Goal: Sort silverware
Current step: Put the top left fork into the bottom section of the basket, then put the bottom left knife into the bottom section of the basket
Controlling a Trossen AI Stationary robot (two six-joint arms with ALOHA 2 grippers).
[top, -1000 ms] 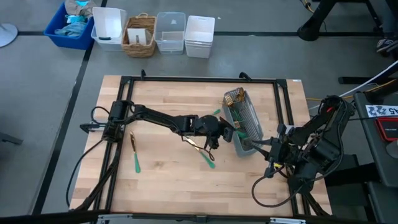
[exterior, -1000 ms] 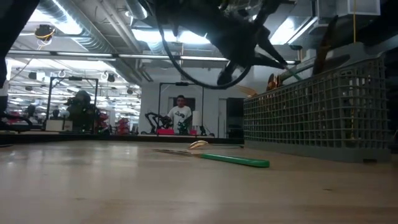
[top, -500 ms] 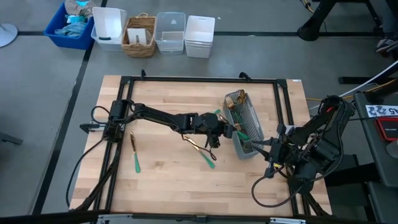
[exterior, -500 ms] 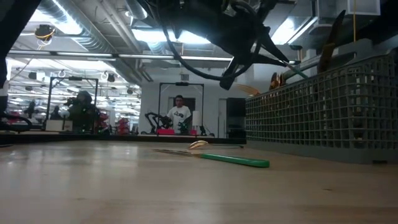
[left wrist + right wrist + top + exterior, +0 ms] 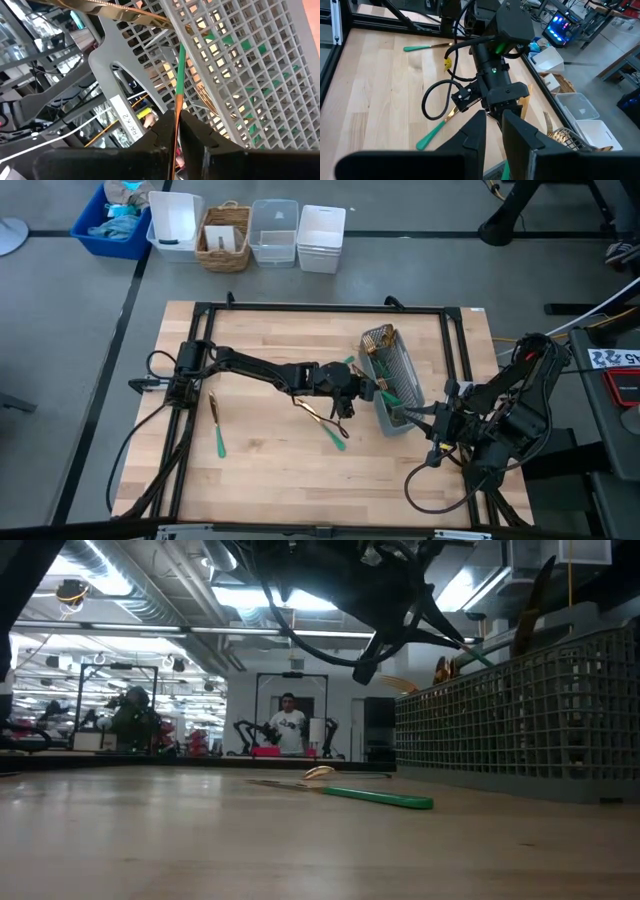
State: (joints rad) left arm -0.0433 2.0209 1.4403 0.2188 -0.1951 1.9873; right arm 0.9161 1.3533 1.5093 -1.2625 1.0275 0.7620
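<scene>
The grey mesh caddy [image 5: 392, 380] stands on the table's right half with several pieces of silverware in it, and shows again in the low view [image 5: 520, 720]. My left gripper [image 5: 368, 387] reaches over from the left to the caddy's left wall, shut on one teal-handled piece [image 5: 180, 70]. My right gripper [image 5: 407, 414] is above the caddy's near end. Loose silverware lies flat on the wood: one piece at the left [image 5: 216, 426] and a crossed pair [image 5: 326, 426] below my left gripper. The low view shows one of these [image 5: 375, 797]. My left gripper pinches the piece by its gold part [image 5: 176, 107], just below the teal handle, between its two fingers. The fingers come from the table's left, slanting slightly down. The piece runs on along them, handle foremost, against the caddy's mesh wall, clear of the table. My right gripper is held well above the caddy's near end [image 5: 398, 418], coming from the table's right and slanting down. Its own fingers [image 5: 475, 135] touch nothing. The caddy's bottom rests on the table.
Black frame rails [image 5: 320, 308] run round the tabletop. Beyond the far edge stand a blue bin [image 5: 113, 220], a wicker basket [image 5: 225, 238] and white and clear containers [image 5: 322, 238]. Bare wood lies near the front edge. A person [image 5: 288, 725] stands far off in the room.
My left gripper has rolled a little at the wrist without leaving its place beside the caddy. It stays shut on the teal-handled piece.
</scene>
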